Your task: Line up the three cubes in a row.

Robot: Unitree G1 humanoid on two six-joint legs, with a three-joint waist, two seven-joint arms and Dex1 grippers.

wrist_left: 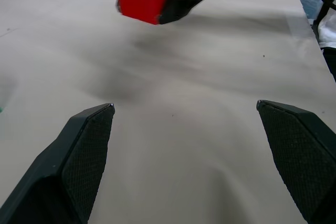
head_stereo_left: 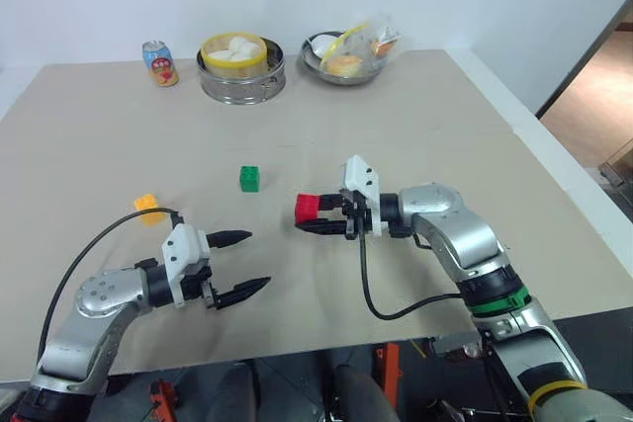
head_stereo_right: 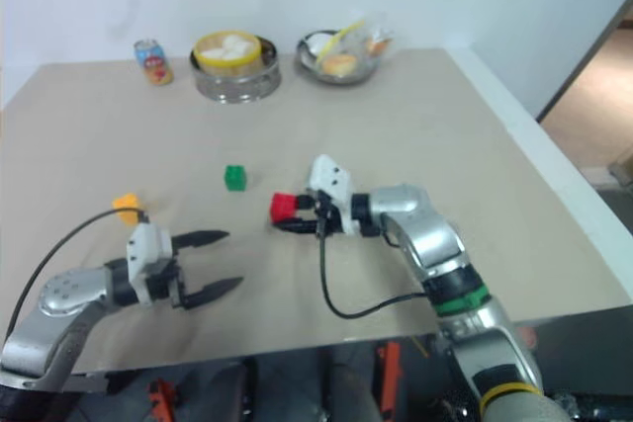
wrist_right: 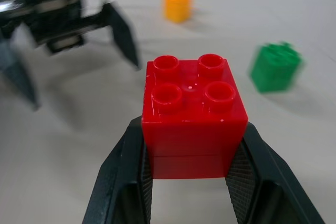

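Right gripper (head_stereo_left: 318, 216) pinched red cube (head_stereo_left: 308, 208) above table (head_stereo_left: 445, 145); left gripper (head_stereo_left: 244, 262) spread wide, empty; green cube (head_stereo_left: 249, 178), orange-yellow cube (head_stereo_left: 148, 208) apart.

Both arms silver-grey metal with rounded joint housings. Each wrist carries a white plastic camera block, black cable looping back to the forearm. Left gripper (head_stereo_left: 237, 264) and right gripper (head_stereo_left: 309, 216): two black pointed fingers (wrist_left: 84, 150), cross-hatch textured pads on inner faces. Right forearm has a green ring, a yellow band lower down.
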